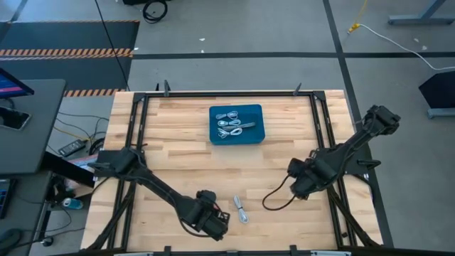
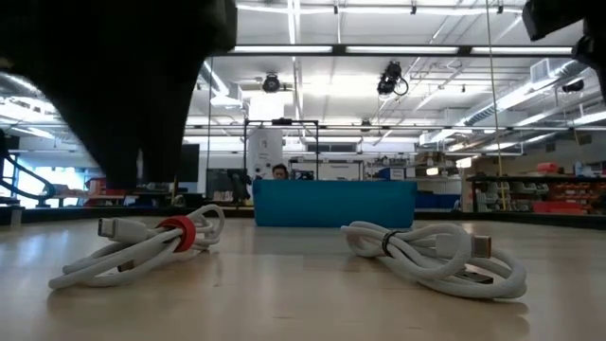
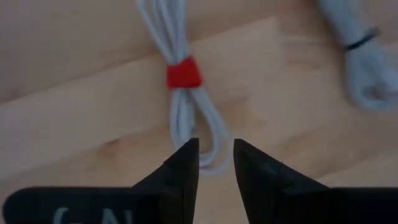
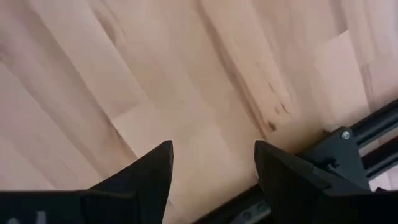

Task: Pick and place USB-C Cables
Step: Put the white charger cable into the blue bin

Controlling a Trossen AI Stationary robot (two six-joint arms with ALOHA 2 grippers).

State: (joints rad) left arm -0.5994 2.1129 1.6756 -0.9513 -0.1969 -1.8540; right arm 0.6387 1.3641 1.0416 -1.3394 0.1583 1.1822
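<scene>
A white cable bundle with a red band [image 3: 181,99] lies flat on the wood near the table's near edge; it is also in the low view [image 2: 142,246]. A second bundle with a dark band [image 2: 436,256] lies to its right [image 1: 242,210]. Several more bundles [image 1: 233,122] lie in the blue tray [image 1: 213,135]. My left gripper [image 3: 216,155] hovers above the red-banded bundle's loop end, open with a narrow gap. My right gripper [image 4: 212,155] is open over bare wood at the right [image 1: 297,186].
The blue tray [image 2: 333,204] sits at the table's far middle. Black frame rails run along the table's sides; one [image 4: 354,140] is close to my right gripper. A black wire [image 1: 274,203] loops out from the right arm above the wood. Bare wood lies between the tray and the loose bundles.
</scene>
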